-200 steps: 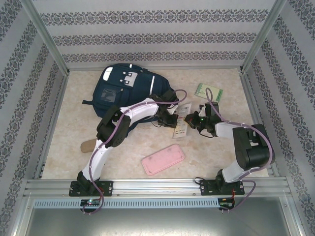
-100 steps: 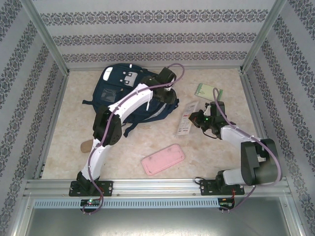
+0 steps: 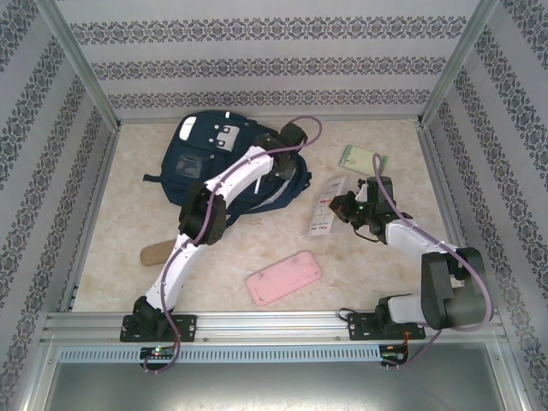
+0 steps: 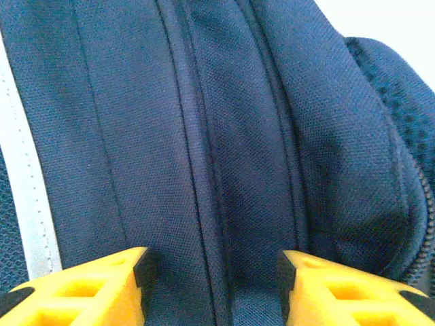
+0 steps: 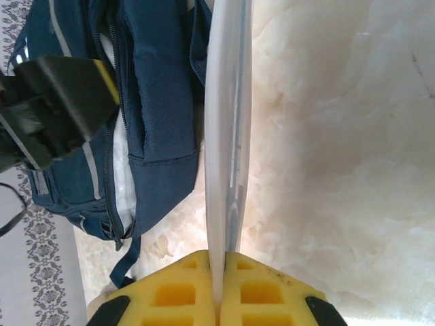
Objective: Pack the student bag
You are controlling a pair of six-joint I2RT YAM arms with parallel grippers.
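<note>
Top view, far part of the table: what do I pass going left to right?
student bag → white flat package → green packet

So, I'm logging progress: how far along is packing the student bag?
Nothing is visibly packed yet. In hand: the right gripper is shut on a flat white packet beside the student bag, and the left gripper hangs open over its zipper seam. Left to pack: that packet, the pink pencil case, the green pad and a tan item.
</note>
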